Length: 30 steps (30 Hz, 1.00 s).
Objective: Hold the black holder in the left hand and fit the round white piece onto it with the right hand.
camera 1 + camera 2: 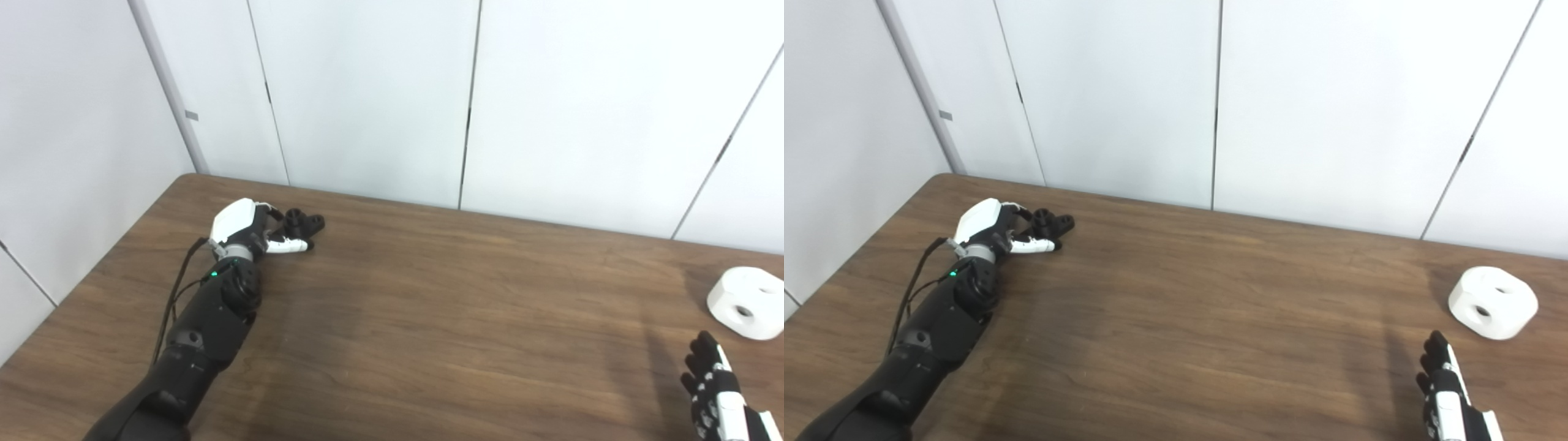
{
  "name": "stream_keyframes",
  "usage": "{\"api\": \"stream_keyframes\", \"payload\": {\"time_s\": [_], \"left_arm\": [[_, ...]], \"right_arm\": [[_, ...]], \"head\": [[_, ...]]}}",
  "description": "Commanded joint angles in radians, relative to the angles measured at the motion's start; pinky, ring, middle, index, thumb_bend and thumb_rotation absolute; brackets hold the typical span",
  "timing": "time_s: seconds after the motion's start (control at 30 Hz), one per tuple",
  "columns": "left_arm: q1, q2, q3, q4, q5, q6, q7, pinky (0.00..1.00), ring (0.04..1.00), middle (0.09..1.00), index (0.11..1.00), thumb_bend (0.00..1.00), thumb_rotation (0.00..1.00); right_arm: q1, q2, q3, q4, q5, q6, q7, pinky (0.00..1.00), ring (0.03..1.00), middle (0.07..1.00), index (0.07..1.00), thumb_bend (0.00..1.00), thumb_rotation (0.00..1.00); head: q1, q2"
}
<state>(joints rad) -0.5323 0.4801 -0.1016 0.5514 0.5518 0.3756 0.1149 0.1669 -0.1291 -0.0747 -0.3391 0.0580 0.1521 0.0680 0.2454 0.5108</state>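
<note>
Your left hand [248, 229], white-backed with black fingers, lies low near the far left corner of the brown wood-grain table [429, 318], its fingers and thumb set around the small black plastic holder [303, 223]; you cannot tell from here whether the grip is actually closed on it or only cupped around it. The holder sits on the table just beyond the palm, its round knobs showing past the fingertips. Your right hand [1448, 392] comes up at the near right corner, fingers straight and spread, holding nothing. The round white plastic piece [1493, 302], with two holes in it, rests near the right edge, beyond that hand and apart from it
</note>
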Motion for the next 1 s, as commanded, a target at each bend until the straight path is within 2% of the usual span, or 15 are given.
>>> {"api": "stream_keyframes", "payload": {"time_s": [0.0, 0.37, 0.47, 0.5, 0.53, 0.6, 0.73, 0.97], "left_arm": [[-0.039, 0.021, 0.001, -0.013, 0.004, -0.001, 0.014, 1.00, 1.000, 0.927, 0.735, 0.88, 0.32], [-0.024, 0.026, 0.003, -0.017, 0.008, -0.003, 0.037, 1.00, 0.977, 0.894, 0.683, 0.86, 0.22], [-0.021, 0.019, 0.020, -0.010, -0.009, -0.025, 0.061, 1.00, 0.959, 0.858, 0.619, 0.83, 0.14], [-0.019, 0.017, 0.024, -0.007, -0.015, -0.037, 0.071, 1.00, 0.951, 0.843, 0.541, 0.65, 0.09], [-0.018, 0.016, 0.028, -0.004, -0.021, -0.051, 0.079, 1.00, 0.940, 0.830, 0.513, 0.59, 0.08], [-0.016, 0.015, 0.030, 0.003, -0.029, -0.071, 0.088, 1.00, 0.903, 0.786, 0.488, 0.54, 0.05], [-0.022, 0.018, 0.017, 0.020, -0.029, -0.078, 0.084, 1.00, 0.882, 0.765, 0.484, 0.52, 0.05], [-0.025, 0.014, 0.006, 0.017, -0.029, -0.064, 0.070, 1.00, 0.882, 0.787, 0.485, 0.52, 0.05]], "right_arm": [[-0.001, 0.008, -0.004, -0.040, 0.007, -0.016, -0.008, 1.00, 1.000, 1.000, 1.000, 0.44, 1.00], [0.001, 0.002, -0.007, -0.042, 0.018, -0.008, -0.002, 1.00, 1.000, 1.000, 1.000, 0.47, 1.00], [0.001, 0.000, -0.009, -0.038, 0.028, -0.016, 0.002, 1.00, 1.000, 1.000, 1.000, 0.46, 1.00], [0.000, -0.001, -0.009, -0.036, 0.029, -0.019, 0.003, 1.00, 1.000, 1.000, 1.000, 0.46, 1.00], [0.000, -0.001, -0.009, -0.036, 0.029, -0.020, 0.003, 1.00, 1.000, 1.000, 1.000, 0.45, 1.00], [0.000, -0.002, -0.008, -0.036, 0.023, -0.019, 0.000, 1.00, 1.000, 1.000, 1.000, 0.46, 1.00], [0.001, -0.004, -0.008, -0.042, 0.021, -0.009, 0.000, 1.00, 1.000, 1.000, 1.000, 0.46, 1.00], [0.000, -0.004, -0.015, -0.044, 0.036, -0.010, 0.002, 1.00, 1.000, 1.000, 1.000, 0.48, 1.00]], "head": [[0.003, 0.003], [0.006, 0.008], [0.003, 0.013], [0.003, 0.014], [0.003, 0.014], [0.003, 0.014], [0.003, 0.016], [-0.004, 0.017]]}}
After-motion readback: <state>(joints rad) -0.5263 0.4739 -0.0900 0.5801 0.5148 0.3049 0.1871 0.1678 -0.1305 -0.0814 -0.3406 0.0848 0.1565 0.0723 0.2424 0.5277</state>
